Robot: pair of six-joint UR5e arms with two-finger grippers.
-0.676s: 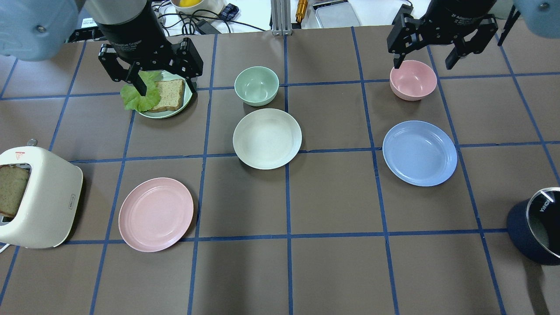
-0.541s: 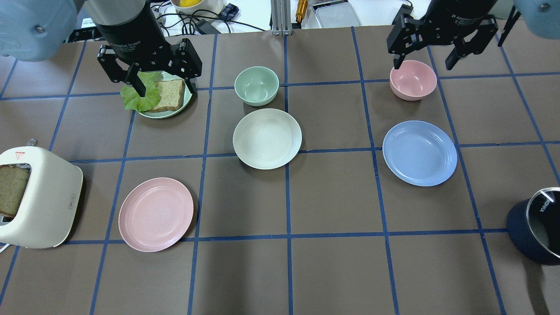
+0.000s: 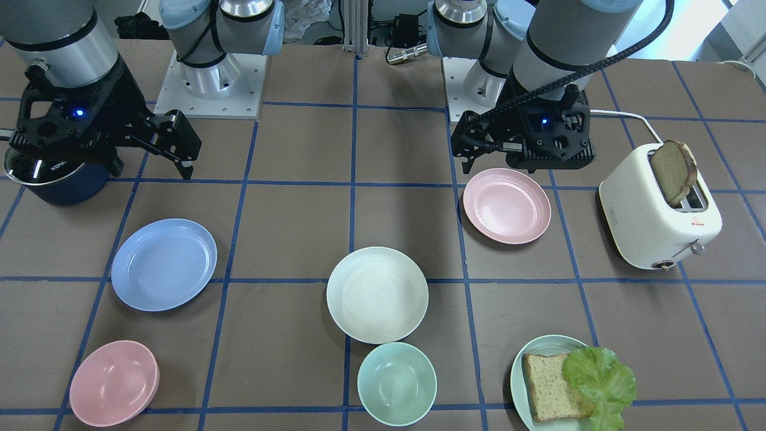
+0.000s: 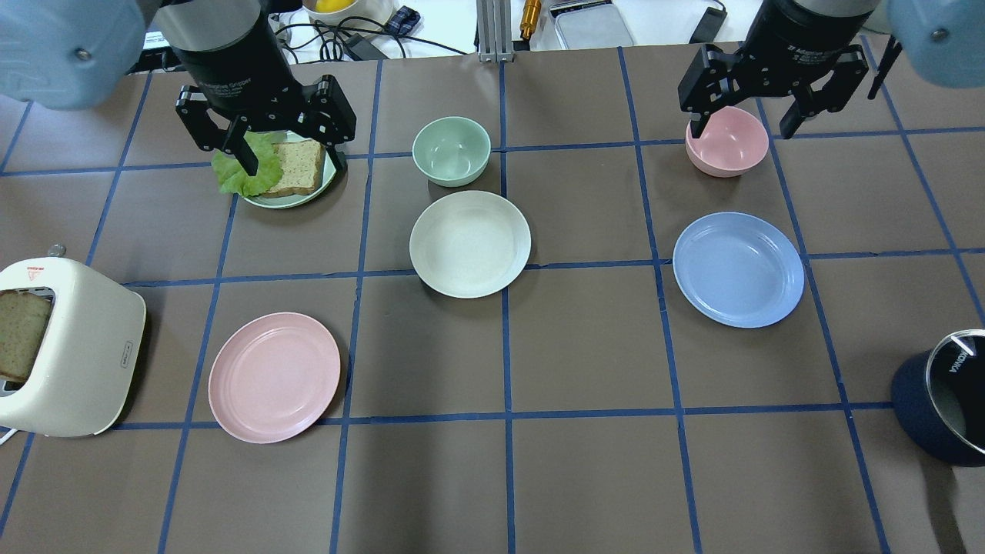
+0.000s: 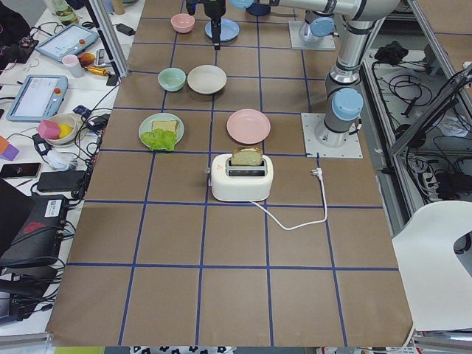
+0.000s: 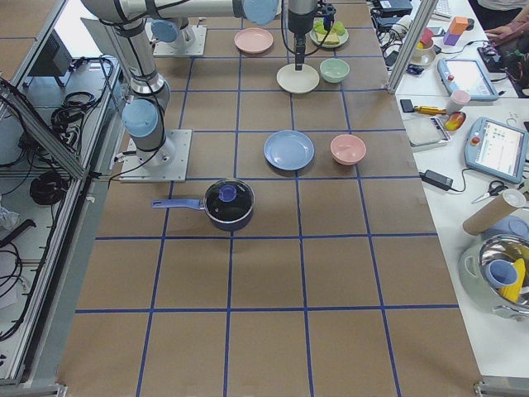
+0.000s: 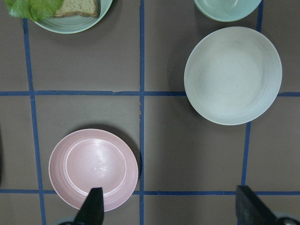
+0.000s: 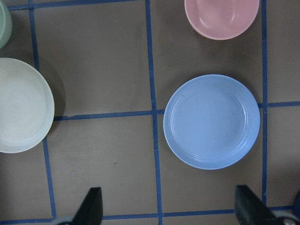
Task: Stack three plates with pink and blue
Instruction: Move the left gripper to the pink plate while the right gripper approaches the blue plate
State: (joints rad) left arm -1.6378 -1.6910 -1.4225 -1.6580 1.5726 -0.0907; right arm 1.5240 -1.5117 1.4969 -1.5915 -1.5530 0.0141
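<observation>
Matte pink plate [image 4: 274, 377], blue plate [image 4: 738, 269], cream plate [image 4: 469, 243] lie apart; left gripper [image 4: 292, 158], right gripper [image 4: 742, 127] gape empty

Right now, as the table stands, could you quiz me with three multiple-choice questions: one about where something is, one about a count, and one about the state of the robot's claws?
1. Which plate lies nearest the toaster?
A. blue plate
B. pink plate
C. cream plate

2. How many bowls stand on the brown gridded table?
A. one
B. two
C. four

3. How are the left gripper and right gripper?
A. both open and empty
B. both shut on plates
C. one holding a bowl

Answers:
1 B: the overhead view shows the pink plate closest to the toaster, the other two farther off.
2 B: a pink bowl and a mint bowl.
3 A: both wrist views show the jaws wide apart with nothing between.
</observation>
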